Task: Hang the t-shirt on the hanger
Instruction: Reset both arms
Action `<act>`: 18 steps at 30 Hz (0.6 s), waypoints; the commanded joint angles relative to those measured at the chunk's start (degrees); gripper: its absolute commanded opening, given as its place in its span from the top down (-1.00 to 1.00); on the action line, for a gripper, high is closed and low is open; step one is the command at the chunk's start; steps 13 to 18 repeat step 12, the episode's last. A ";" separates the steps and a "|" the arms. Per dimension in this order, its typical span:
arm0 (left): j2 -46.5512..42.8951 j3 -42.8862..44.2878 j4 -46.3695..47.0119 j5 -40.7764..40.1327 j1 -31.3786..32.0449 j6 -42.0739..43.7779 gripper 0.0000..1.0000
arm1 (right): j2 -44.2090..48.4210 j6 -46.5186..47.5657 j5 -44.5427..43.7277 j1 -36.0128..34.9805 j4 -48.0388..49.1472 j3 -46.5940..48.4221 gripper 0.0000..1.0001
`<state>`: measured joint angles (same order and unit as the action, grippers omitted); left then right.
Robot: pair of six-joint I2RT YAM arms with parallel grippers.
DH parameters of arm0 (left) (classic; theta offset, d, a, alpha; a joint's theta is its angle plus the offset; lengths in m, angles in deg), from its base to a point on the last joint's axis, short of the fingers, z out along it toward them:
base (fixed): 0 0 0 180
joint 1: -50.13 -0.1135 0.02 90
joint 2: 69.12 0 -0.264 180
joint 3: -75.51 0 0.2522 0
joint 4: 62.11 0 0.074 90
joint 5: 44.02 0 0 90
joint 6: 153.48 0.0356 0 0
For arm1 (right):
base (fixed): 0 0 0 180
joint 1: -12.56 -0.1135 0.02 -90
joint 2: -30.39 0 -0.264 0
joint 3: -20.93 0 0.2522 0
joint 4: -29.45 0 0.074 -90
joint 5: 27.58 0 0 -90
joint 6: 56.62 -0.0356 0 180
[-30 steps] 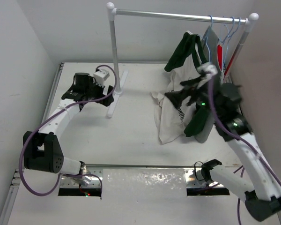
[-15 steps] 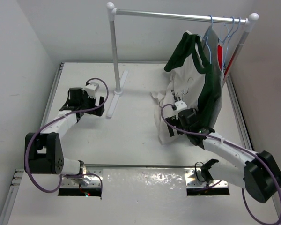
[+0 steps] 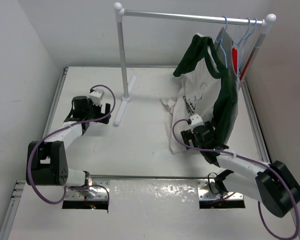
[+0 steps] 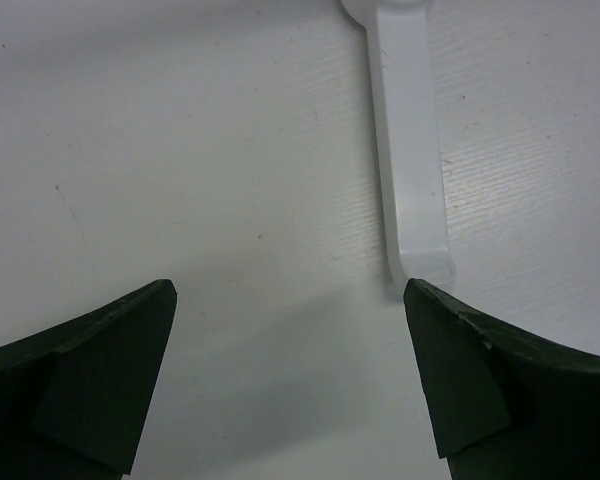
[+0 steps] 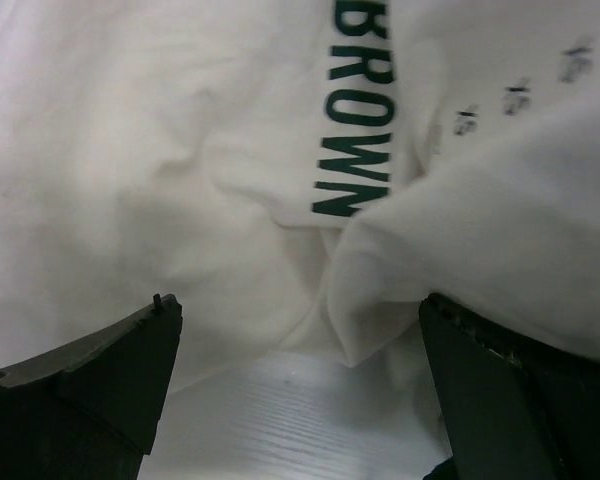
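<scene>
The t-shirt [image 3: 202, 92], white with dark green sleeves and collar, hangs from the rail at the right; its lower part is bunched on the table. The pale-blue hanger shows as a hook [image 3: 224, 21] on the rail and part of an arm running down by the collar. My right gripper [image 3: 187, 136] is low on the table at the shirt's hem, open and empty. In the right wrist view the white cloth with green lettering [image 5: 355, 150] lies just ahead of the open gripper [image 5: 295, 400]. My left gripper [image 3: 102, 110] is open and empty at the left, near the rack's foot [image 4: 410, 150].
The white rack has an upright pole [image 3: 122, 55] and a foot on the table at centre left. More hangers, one red [image 3: 235, 55], and a grey shirt [image 3: 224, 37] hang at the rail's right end. Walls stand close on the left and right.
My right arm has come down from the hanging shirt to the table, gripper open and empty. My left gripper has drawn back from the rack's foot toward the near side.
</scene>
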<state>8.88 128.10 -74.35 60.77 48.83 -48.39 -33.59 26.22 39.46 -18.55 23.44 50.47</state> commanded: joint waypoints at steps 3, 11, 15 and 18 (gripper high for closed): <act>0.93 -0.86 5.51 -1.59 -0.63 -0.68 -0.89 | 9.12 3.02 -2.18 0.61 9.03 -6.17 -0.98; 2.07 -0.60 4.81 1.03 -1.07 0.02 -0.87 | 14.77 4.43 1.25 1.14 10.53 -9.53 -0.98; 1.98 -0.42 4.81 1.30 -0.99 -0.15 -0.87 | 14.42 4.52 1.43 1.14 10.36 -9.09 -0.98; 1.98 -0.42 4.81 1.30 -0.99 -0.15 -0.87 | 14.42 4.52 1.43 1.14 10.36 -9.09 -0.98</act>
